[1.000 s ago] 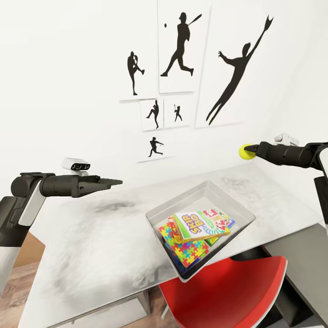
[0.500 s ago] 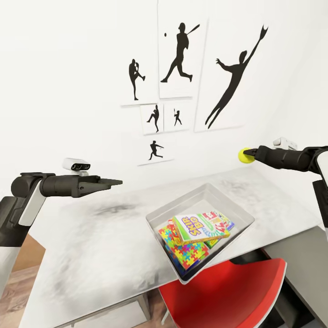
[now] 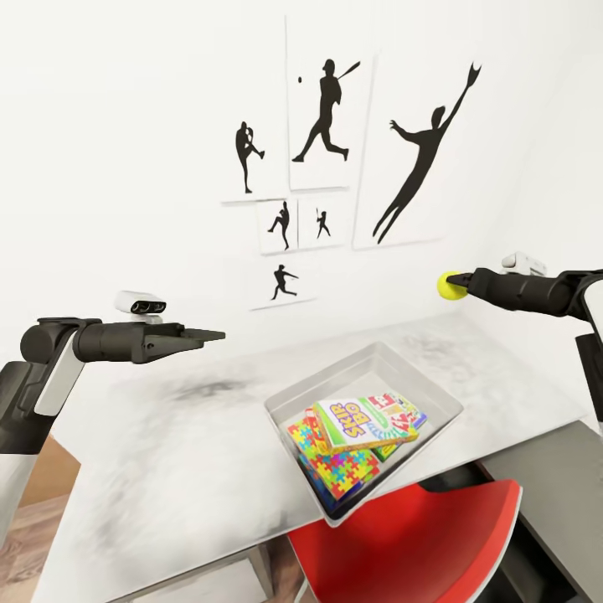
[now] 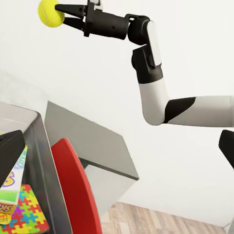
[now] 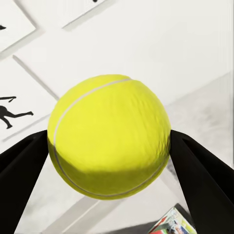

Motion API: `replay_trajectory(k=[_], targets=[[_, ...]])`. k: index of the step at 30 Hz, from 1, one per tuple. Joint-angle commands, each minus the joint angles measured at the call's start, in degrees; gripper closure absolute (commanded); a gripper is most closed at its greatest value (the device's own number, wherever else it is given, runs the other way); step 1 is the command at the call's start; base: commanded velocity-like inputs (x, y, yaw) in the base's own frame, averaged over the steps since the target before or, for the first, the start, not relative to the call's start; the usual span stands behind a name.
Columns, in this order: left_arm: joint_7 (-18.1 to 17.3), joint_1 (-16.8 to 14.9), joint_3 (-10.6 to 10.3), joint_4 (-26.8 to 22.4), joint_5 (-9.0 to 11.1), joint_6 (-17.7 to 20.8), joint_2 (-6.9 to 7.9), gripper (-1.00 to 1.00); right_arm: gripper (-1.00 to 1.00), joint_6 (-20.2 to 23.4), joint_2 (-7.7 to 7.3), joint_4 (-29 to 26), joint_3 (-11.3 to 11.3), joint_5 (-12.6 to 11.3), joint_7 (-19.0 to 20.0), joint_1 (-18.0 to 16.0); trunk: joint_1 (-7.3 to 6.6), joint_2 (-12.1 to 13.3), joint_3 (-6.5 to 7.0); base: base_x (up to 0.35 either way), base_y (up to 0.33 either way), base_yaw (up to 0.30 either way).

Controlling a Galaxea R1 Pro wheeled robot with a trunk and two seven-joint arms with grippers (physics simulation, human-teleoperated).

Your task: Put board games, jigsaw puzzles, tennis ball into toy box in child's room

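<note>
In the head view the top game (image 3: 362,423) covers most of the puzzle (image 3: 335,461) and the other games (image 3: 400,408) in the bin (image 3: 419,381), so their number is not clear. The chair (image 3: 402,536) is cut by the lower edge. The right arm (image 3: 544,291) leaves the picture at the side. The small wall pictures (image 3: 285,283) are too tiny to read.

Right gripper (image 3: 453,283) with the tennis ball (image 3: 453,286) sits slightly lower than one second earlier. Wall pictures (image 3: 322,117), toy box (image 3: 365,423) and table (image 3: 167,452) shift downward: camera motion.
</note>
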Motion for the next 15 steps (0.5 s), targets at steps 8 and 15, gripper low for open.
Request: replay_trajectory(k=[8, 15], targets=[[-0.11, -0.07, -0.11, 0.01, 0.23, 0.6, 0.05, -1.0, 1.0, 0.05, -0.05, -0.35, 0.09, -0.55, -0.56, 0.35, 0.04, -0.12, 0.64, 0.014, -0.143, 0.0], [-0.18, -0.07, -0.03, -0.02, 0.34, 0.6, 0.1, -1.0, 1.0, 0.05, -0.05, -0.31, 0.09, -0.61, -0.57, 0.35, 0.04, -0.12, 1.31, 0.03, -0.025, 0.0]])
